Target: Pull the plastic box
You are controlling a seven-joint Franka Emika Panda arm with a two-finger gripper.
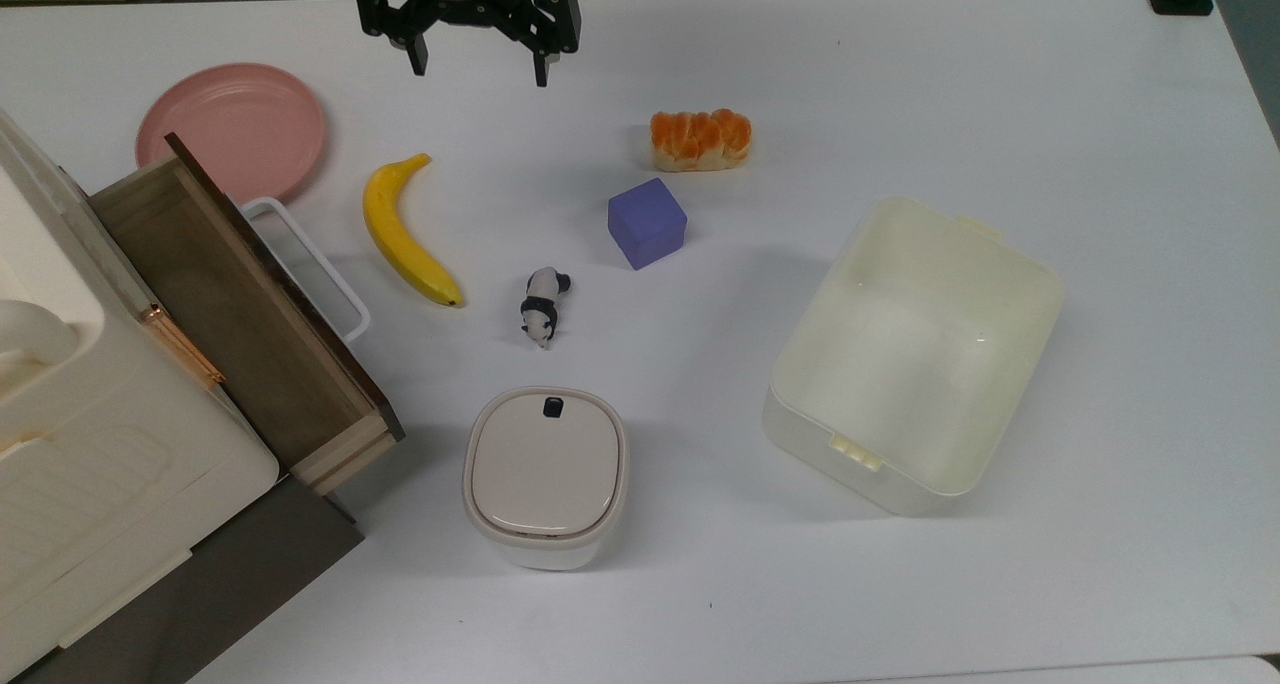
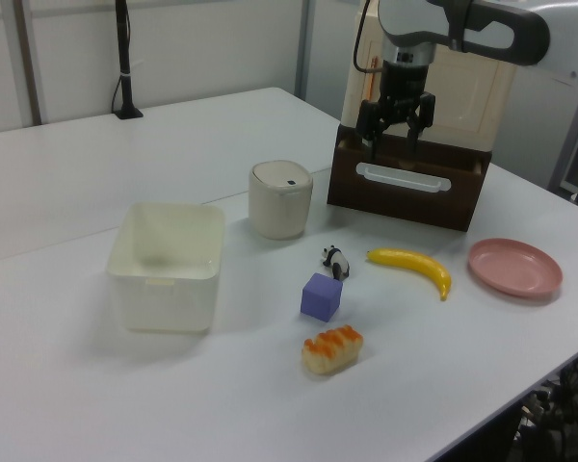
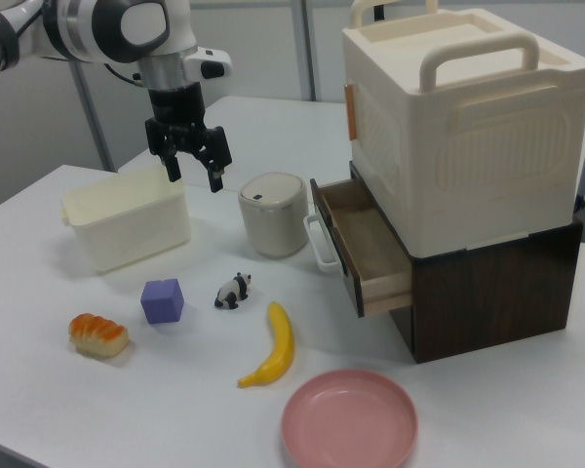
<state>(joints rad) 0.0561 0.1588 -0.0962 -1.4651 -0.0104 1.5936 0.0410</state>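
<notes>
Box (image 1: 915, 354) sits empty and untouched at the top view's right, well apart from my gripper (image 1: 478, 69), which hangs high by the far edge with fingers spread wide and holding nothing, ready, I judge, to reach its rim.

Layout on my table (image 1: 1000, 74), top view

I see the plastic box (image 1: 915, 352) at right, the lidded container (image 1: 545, 476) left of it, and the cube (image 1: 647, 223), panda (image 1: 542, 306) and banana (image 1: 405, 232) between box and drawer (image 1: 240, 314).
</notes>
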